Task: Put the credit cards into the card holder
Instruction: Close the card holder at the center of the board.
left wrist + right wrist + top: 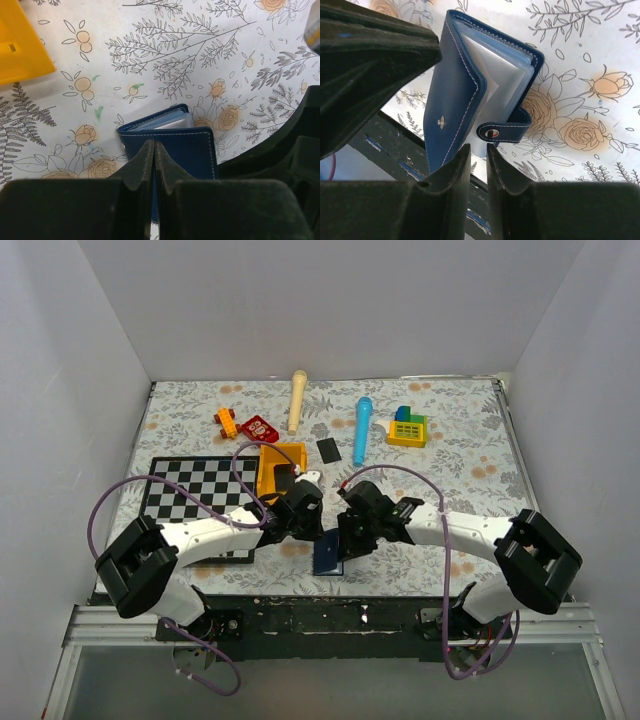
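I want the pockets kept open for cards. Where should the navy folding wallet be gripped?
I'd grip the navy folding wallet by its stud-bearing front cover, near the free stitched edge, coming from the side of the unsnapped strap. That flap splays away from the clear pockets.

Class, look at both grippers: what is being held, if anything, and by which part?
The left gripper is shut over the blue wallet's far end. Whether the right gripper grips anything cannot be told.
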{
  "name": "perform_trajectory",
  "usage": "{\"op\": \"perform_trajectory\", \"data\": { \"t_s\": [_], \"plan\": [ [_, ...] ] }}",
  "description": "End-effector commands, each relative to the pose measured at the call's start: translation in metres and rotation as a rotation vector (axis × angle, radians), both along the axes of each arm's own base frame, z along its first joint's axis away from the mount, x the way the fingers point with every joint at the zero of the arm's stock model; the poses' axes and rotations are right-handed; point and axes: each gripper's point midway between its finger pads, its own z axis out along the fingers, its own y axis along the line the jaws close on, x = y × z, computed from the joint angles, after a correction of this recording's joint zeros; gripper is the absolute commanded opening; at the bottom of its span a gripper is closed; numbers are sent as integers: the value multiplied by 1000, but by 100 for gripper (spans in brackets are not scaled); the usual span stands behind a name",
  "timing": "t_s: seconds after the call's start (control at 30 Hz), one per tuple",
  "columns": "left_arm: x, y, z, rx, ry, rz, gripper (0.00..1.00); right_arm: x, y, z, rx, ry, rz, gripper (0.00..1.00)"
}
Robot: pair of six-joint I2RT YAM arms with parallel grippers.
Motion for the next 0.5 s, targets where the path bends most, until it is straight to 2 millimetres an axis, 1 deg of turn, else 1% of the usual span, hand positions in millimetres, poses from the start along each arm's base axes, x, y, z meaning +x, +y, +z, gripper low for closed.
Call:
{"op": "perform_trajectory", "data": {
  "t_s": [0.0,0.1,0.17,0.33,0.47],
  "plan": [
    [7,-11,17,-27,-34,-6,0,9,7,21,85,-68,-34,29],
    [10,-14,18,-26,-36,-12,0,16,-12,24,26,-137,-76,33],
    [10,-17,15,-19,-30,-25,0,18,-17,25,7,-154,-81,35],
    [10,-26,8,-19,-18,-49,0,21,-13,16,-10,-138,-81,36],
    [7,-25,-4,-2,1,-52,0,28,-9,13,-22,-141,-106,36]
  ]
}}
